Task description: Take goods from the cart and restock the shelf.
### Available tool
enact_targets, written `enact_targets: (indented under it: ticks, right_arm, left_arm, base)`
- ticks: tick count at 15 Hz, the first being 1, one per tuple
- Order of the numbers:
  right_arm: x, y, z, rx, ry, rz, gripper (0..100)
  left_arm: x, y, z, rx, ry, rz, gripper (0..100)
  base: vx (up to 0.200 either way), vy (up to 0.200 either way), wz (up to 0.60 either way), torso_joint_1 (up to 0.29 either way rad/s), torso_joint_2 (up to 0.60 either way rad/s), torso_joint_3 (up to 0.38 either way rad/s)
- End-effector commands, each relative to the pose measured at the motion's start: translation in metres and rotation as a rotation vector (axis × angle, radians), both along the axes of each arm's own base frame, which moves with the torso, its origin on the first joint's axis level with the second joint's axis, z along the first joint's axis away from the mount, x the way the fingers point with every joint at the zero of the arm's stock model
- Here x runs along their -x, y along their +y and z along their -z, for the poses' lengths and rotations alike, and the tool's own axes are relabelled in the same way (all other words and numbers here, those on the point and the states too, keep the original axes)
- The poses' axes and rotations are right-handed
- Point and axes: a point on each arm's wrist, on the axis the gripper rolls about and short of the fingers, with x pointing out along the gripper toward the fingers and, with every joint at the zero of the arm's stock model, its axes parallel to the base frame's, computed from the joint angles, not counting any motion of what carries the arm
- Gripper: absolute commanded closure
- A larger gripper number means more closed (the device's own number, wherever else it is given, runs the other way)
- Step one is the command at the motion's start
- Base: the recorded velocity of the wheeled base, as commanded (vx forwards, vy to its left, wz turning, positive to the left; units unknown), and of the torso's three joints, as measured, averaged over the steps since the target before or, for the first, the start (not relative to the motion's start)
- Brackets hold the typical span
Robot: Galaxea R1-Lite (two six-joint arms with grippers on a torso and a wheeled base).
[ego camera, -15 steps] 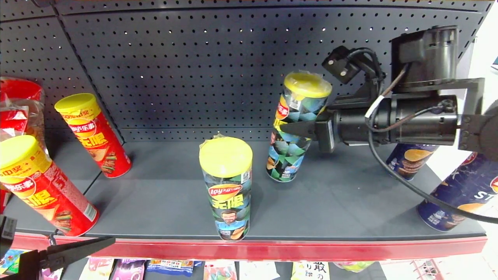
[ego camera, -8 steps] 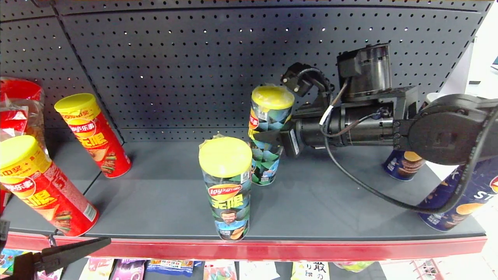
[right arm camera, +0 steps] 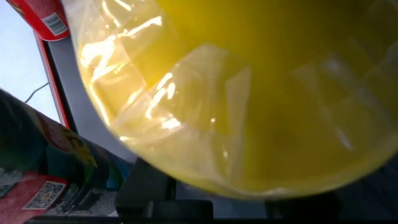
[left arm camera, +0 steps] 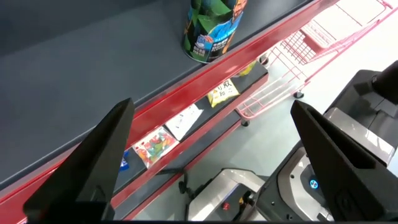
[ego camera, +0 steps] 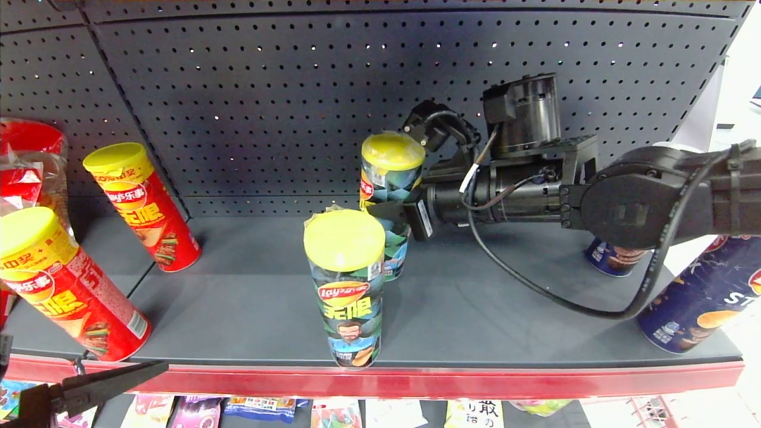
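Cans are standing along the grey shelf (ego camera: 475, 309), with red cans (ego camera: 142, 208) to the left, blue cans (ego camera: 695, 303) to the right and a front can (ego camera: 346, 285) with a yellow top at the edge. Just behind it, the right gripper (ego camera: 386, 211) is clasping a matching green can (ego camera: 389, 175) by its side, holding it upright under its yellow lid (right arm camera: 249, 93). The left gripper (left arm camera: 211, 106) is hanging low by the shelf's red lip with its fingers spread wide, gripping nothing, and a pink wire cart (left arm camera: 298, 68) is standing on the floor nearby.
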Motion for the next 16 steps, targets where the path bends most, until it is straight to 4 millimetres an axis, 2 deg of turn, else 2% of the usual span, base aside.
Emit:
enact_targets:
  ticks: [1, 5, 11, 12, 16]
  right_arm:
    - [-0.0015, 0.0036, 0.0046, 0.013, -0.001, -0.009, 100]
    - [-0.0048, 0.0078, 0.0136, 0.043, -0.005, -0.022, 100]
    - [-0.0042, 0.0104, 0.0121, 0.042, -0.018, -0.029, 100]
    - [-0.0039, 0.0101, 0.0119, 0.042, -0.017, -0.027, 0]
    - [0.0037, 0.0106, 0.0093, 0.040, -0.015, -0.032, 0]
  left_arm:
    - [-0.0007, -0.0002, -0.0001, -0.001, 0.001, -0.001, 0]
    - [-0.0005, -0.0002, 0.0008, -0.002, 0.004, -0.001, 0]
    - [-0.0005, -0.0002, 0.0008, -0.002, 0.004, -0.001, 0]
    - [-0.0005, -0.0002, 0.0009, -0.003, 0.006, -0.001, 0]
    - [-0.0013, -0.0005, -0.0007, -0.001, 0.001, -0.001, 0]
  base:
    - [0.000, 0.000, 0.00, 0.000, 0.00, 0.000]
    - [0.000, 0.000, 0.00, 0.000, 0.00, 0.000]
    - [0.000, 0.000, 0.00, 0.000, 0.00, 0.000]
    - [0.000, 0.000, 0.00, 0.000, 0.00, 0.000]
    - [0.000, 0.000, 0.00, 0.000, 0.00, 0.000]
